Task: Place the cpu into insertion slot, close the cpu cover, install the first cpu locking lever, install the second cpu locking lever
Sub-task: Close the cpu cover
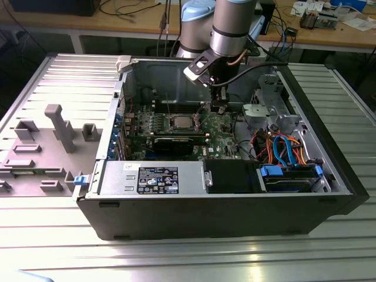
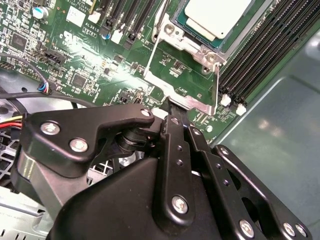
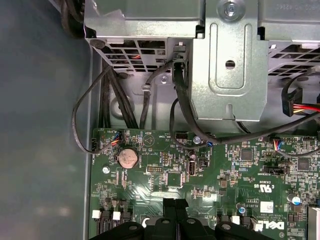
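Silver-topped cpu (image 2: 217,15) sits in the insertion slot (image 1: 171,123), the cpu cover (image 2: 187,45) open, gripper (image 2: 170,107) pinched narrow just beside it. Judged light, stiff, fragile: best held by its edges alone.

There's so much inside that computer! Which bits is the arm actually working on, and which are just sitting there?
Part of the job: cpu, insertion slot, cpu cover, pincer close beside them.

Just lying about: memory slots, black expansion card, coin battery, power supply, grey plastic shapes outside the case.
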`<action>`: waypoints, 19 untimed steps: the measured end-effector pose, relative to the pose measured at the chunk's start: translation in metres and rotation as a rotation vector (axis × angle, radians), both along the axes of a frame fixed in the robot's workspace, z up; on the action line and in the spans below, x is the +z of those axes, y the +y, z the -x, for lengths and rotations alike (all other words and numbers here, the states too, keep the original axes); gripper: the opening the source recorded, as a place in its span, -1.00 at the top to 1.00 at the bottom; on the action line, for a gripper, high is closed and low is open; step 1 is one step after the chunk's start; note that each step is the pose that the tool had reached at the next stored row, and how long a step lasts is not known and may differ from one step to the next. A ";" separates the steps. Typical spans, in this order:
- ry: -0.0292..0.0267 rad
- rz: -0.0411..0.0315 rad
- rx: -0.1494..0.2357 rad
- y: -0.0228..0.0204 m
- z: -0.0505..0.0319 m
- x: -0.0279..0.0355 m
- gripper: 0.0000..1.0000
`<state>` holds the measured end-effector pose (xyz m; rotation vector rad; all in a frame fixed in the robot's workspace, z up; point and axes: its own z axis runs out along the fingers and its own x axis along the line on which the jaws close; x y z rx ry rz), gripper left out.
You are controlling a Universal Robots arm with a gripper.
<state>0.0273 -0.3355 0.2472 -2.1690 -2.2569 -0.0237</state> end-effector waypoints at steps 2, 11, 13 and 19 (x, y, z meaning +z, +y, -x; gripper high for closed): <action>0.0000 0.0000 0.000 0.0000 0.0007 -0.0001 0.79; 0.0001 0.0001 0.000 0.0000 0.0041 -0.0004 0.79; 0.0001 0.0001 0.000 0.0000 0.0046 -0.0006 0.79; 0.0003 0.0001 0.000 0.0000 0.0061 -0.0009 0.79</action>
